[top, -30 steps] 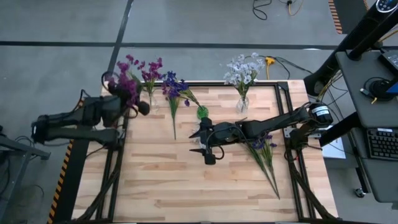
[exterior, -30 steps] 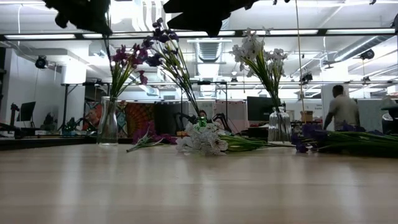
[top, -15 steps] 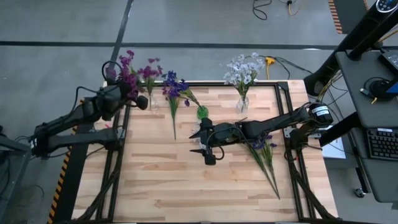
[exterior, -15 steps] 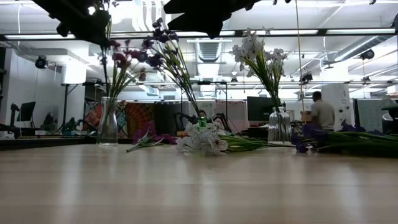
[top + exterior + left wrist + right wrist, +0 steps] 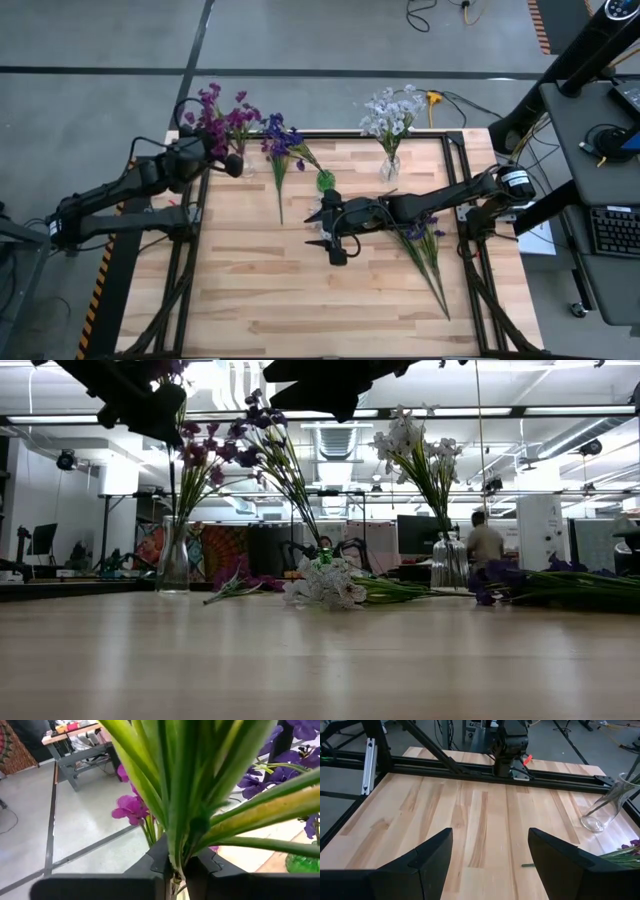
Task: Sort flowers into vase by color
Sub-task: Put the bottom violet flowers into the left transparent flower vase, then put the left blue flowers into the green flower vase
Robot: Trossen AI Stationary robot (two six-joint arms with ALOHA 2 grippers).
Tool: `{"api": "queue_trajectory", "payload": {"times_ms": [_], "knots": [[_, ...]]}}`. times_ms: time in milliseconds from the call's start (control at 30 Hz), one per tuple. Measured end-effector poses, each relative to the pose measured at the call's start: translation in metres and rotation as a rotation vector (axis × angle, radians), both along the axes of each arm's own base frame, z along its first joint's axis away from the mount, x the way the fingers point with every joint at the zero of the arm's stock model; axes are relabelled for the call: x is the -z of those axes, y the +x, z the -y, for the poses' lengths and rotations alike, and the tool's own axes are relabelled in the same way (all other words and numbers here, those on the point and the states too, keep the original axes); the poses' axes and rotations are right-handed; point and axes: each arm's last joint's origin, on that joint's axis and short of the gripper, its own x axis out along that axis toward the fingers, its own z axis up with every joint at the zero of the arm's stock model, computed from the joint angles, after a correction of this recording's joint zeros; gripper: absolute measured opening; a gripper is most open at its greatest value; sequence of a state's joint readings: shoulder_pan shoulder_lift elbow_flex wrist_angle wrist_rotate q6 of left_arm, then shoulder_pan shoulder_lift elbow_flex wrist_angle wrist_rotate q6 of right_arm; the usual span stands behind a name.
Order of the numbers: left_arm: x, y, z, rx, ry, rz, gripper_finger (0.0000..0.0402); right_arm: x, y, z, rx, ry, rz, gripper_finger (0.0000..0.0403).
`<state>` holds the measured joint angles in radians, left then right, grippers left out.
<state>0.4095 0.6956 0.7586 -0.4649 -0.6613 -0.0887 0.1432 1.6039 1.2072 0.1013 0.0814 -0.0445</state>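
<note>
At the far left corner of the table (image 5: 300, 290) we see the left gripper (image 5: 222, 160) held above the left vase (image 5: 174, 555), its fingers (image 5: 159, 862) pinched tight on the green stems of a magenta sprig (image 5: 212, 108). Its blossoms stand up over the table's edge, among the other magenta flowers (image 5: 205, 455) that rise from that vase. In the left wrist view the stems (image 5: 185, 795) run straight up from between the closed fingers.

Next to the right we find dark blue-violet flowers (image 5: 278, 140); in the low view they stand upright over a small green vase (image 5: 325, 181), while a long stem (image 5: 280, 195) lies flat on the wood beside it. From table height a pale white cluster (image 5: 322, 588) shows low on the table near the middle.

The right gripper (image 5: 332, 240) hovers over the middle of the table, its fingers (image 5: 427, 862) spread wide with nothing between them; only bare wood shows in the gap.

Further right, white-blue flowers (image 5: 390, 112) stand in a clear glass vase (image 5: 389, 166) at the far edge. Beyond the right arm, several blue-violet sprigs (image 5: 425, 250) lie flat on the table, stems pointing toward the near right corner. In the low view a person (image 5: 485, 545) stands in the room behind.
</note>
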Motion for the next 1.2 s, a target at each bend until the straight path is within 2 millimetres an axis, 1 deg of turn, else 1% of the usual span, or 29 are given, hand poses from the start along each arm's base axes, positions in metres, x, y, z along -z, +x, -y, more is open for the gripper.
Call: {"api": "queue_trajectory", "payload": {"times_ms": [100, 333, 567, 733, 833, 933, 1033, 1200], "knots": [[0.000, 0.000, 0.000, -0.003, -0.003, 0.006, 0.0042, 0.000, 0.000, 0.000, 0.000, 0.000, 0.000, 0.0254], [0.002, -0.003, 0.001, -0.012, -0.024, 0.005, 0.0106, 0.000, 0.000, 0.000, 0.003, 0.010, -0.001, 0.0256], [0.009, -0.008, 0.003, -0.034, -0.087, -0.033, 0.0182, 0.000, 0.000, 0.000, 0.004, 0.010, -0.004, 0.0255], [0.011, -0.009, 0.004, -0.032, -0.095, -0.048, 0.0239, 0.001, -0.001, 0.000, 0.008, 0.018, -0.022, 0.0260], [0.012, -0.009, 0.006, -0.025, -0.099, -0.059, 0.0265, 0.000, -0.002, 0.000, 0.011, 0.025, -0.020, 0.0260], [0.014, -0.013, 0.008, -0.028, -0.127, -0.098, 0.0284, 0.001, -0.002, 0.000, 0.016, 0.036, -0.033, 0.0261], [0.013, -0.019, 0.010, -0.049, -0.170, -0.129, 0.0295, 0.003, -0.003, 0.000, 0.020, 0.042, -0.049, 0.0263], [0.004, -0.026, 0.014, -0.051, -0.221, -0.145, 0.0302, 0.002, -0.003, 0.000, 0.021, 0.039, -0.064, 0.0265]]}}
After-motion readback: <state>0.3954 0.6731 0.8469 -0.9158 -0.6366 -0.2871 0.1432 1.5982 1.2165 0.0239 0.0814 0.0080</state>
